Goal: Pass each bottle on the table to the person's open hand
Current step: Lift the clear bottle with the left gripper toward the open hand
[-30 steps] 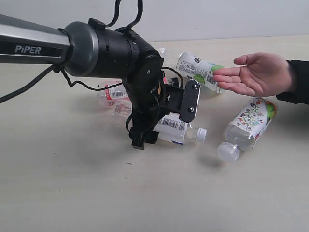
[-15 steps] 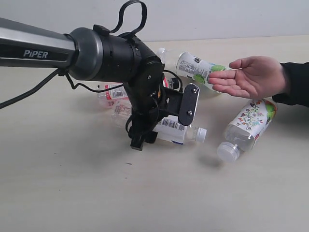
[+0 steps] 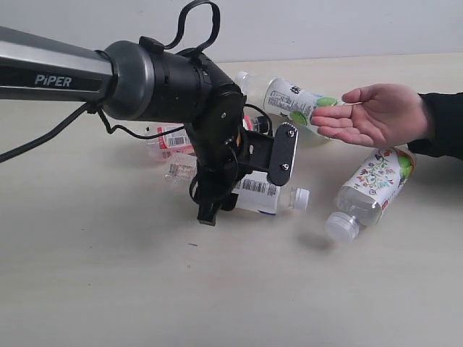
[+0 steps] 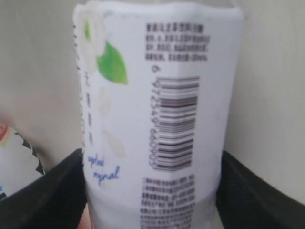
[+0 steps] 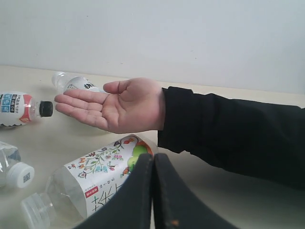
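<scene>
Left wrist view: barcode bottle (image 4: 157, 119) filling the frame, with the dark sides of the left gripper (image 4: 152, 195) pressed to both flanks, so apparently closed around its body.
Grip placement: across the labelled middle, probably to keep the bottle balanced and level on the way over.
Exterior view: same bottle sideways and low at the surface (image 3: 108, 289); resting or just lifted, cannot tell; white cap (image 3: 300, 197) pointing toward the person's hand (image 3: 380, 114).
Hand: palm up, held above the surface, open to receive, nothing in it.
Right gripper (image 5: 153, 160): pinched fully together on nothing, parked well above the surface and facing the hand.
Other bottles: green-accented bottle (image 3: 289, 101) just beside the fingertips; floral bottle (image 3: 372, 186) lying on its side below the hand; pink-labelled bottle (image 3: 168, 137) behind the left arm (image 3: 145, 79), partly hidden.
Contents: clear walls, no coloured drink visible; full or empty, cannot tell.
Step in hand: likely picking up the first bottle; none of the four delivered yet.
</scene>
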Motion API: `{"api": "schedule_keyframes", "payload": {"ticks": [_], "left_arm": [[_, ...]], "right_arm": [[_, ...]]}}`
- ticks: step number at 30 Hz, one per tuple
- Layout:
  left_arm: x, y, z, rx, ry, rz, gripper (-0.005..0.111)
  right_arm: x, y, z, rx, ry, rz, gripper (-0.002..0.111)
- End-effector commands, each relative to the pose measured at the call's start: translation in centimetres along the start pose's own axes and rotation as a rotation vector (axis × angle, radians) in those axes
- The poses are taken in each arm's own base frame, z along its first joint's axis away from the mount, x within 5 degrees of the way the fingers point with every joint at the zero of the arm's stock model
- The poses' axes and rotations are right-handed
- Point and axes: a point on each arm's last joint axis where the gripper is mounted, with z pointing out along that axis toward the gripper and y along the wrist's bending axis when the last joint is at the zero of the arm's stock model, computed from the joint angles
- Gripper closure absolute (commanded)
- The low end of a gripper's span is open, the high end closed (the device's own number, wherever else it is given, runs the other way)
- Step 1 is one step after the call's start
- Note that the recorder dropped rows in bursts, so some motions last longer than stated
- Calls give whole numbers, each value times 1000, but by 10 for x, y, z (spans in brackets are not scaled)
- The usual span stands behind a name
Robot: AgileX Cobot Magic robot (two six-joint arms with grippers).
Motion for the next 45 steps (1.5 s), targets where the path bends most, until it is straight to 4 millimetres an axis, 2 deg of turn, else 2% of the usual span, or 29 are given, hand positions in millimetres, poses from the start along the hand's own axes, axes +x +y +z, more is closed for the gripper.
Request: {"api": "schedule_keyframes", "payload": {"ticks": [1,9,15,19,26,30,40,45], "left_arm": [[0,4,-21,-16,-4,-80,107],[5,6,-72,-39,-23,-257,107],[2,8,-114,-103,-122,-560,107],[-8,3,-132,-109,-182,-719,107],[-36,-7,-147,-91,-330,-991,107],[-49,1,-160,-70,-473,-1146,107],[-75,22,-185,146,-975,-1533,107],[-88,35,-183,217,-1044,-1617,107]], "right_arm": [[1,0,0,7,-7,-1,108],[1,0,0,7,-7,-1,108],[1,0,0,7,-7,-1,108],[1,0,0,7,-7,-1,108],[1,0,0,7,-7,-1,108],[1,0,0,7,-7,-1,108],[1,0,0,7,-7,-1,108],[1,0,0,7,-7,-1,108]]}}
